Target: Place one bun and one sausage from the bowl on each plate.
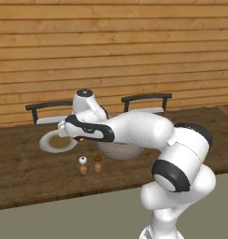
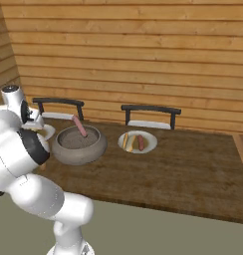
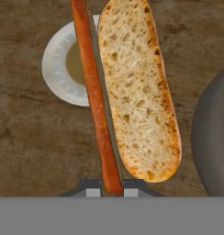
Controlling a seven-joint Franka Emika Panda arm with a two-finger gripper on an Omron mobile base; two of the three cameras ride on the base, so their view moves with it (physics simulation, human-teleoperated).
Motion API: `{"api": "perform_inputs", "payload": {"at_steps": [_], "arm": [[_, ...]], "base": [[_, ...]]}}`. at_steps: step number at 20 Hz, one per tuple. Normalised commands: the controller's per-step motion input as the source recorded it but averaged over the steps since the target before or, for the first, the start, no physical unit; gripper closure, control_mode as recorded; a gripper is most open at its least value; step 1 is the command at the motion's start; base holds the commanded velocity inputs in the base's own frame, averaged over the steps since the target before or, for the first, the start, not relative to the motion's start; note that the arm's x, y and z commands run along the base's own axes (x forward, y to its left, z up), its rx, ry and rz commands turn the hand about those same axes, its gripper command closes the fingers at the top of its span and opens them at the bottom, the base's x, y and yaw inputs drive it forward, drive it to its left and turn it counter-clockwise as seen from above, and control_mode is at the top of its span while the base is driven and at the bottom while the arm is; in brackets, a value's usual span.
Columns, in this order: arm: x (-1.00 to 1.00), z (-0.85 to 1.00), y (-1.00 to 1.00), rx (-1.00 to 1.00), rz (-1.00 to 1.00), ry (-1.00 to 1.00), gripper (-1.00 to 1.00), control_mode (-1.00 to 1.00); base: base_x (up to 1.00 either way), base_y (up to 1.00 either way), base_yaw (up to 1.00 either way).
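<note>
My gripper (image 3: 112,189) is shut on a golden-brown bun (image 3: 137,92), which hangs lengthwise below the hand with its pale cut face showing and its crust edge beside it. Under the bun lies a white plate (image 3: 56,69) with a tan centre and nothing on it; the same plate (image 1: 49,142) sits just left of the hand in the left base view. The grey bowl (image 2: 78,144) holds one pink-red sausage (image 2: 79,125) leaning on its far wall. The second plate (image 2: 150,144) carries a bun (image 2: 127,142) and a sausage (image 2: 140,142).
Two small shakers (image 1: 83,165) (image 1: 98,163) stand near the table's front, in front of the bowl. Two dark chairs (image 2: 151,112) (image 2: 59,103) are pushed in at the far side. The bowl's rim (image 3: 215,137) lies close on the right of the hand view.
</note>
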Motion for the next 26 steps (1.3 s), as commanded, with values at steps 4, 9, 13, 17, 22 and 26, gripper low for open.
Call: {"api": "perform_inputs", "payload": {"at_steps": [4, 9, 13, 17, 22, 26], "arm": [[0.27, -0.35, 0.0, 0.0, 0.0, 0.0, 1.0, -1.0], [0.34, -0.26, 0.0, 0.0, 0.0, 0.0, 1.0, -1.0], [0.14, -0.07, 0.17, 0.0, 0.0, 0.0, 1.0, -1.0], [0.46, -0.09, 0.38, 0.0, -0.03, 0.0, 1.0, -1.0], [0.48, -0.14, 0.27, 0.0, 0.0, 0.0, 1.0, -1.0], [0.26, -0.16, 0.09, 0.0, 0.0, 0.0, 1.0, -1.0]], "base": [[0.0, 0.0, 0.0], [0.0, 0.0, 0.0], [0.0, 0.0, 0.0], [0.0, 0.0, 0.0], [0.0, 0.0, 0.0], [0.0, 0.0, 0.0]]}}
